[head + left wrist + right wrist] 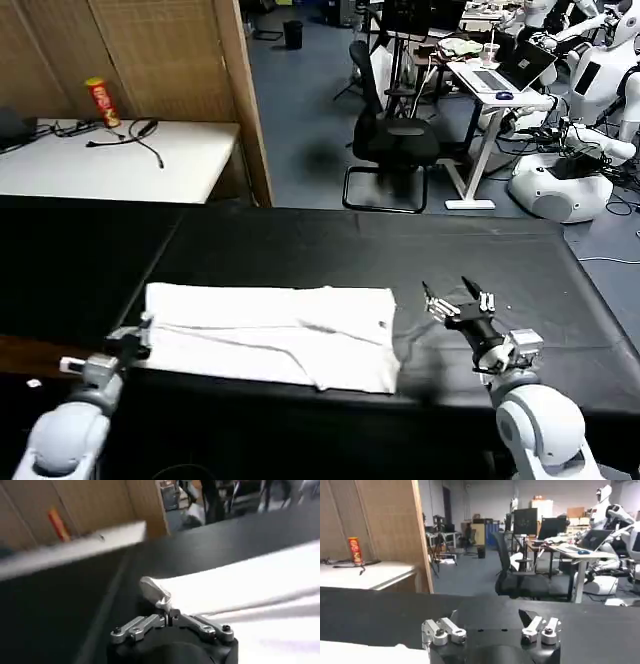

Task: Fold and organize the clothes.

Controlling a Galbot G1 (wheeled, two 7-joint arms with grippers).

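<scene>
Meanwhile, left gripper point(143, 330) pinched on T-shirt point(275, 335) edge, right gripper point(455, 300) fingers spread wide, empty.

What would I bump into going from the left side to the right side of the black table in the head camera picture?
Left gripper, pinching the shirt's left edge → white T-shirt, folded into a long strip → bare black tablecloth → right gripper, open and holding nothing.

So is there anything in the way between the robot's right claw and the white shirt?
Nothing visible is. The right gripper hangs open above the black tablecloth, just beside the folded white cotton T-shirt, with only bare cloth between them. The left gripper is at the shirt's opposite end, pinching its edge.
</scene>
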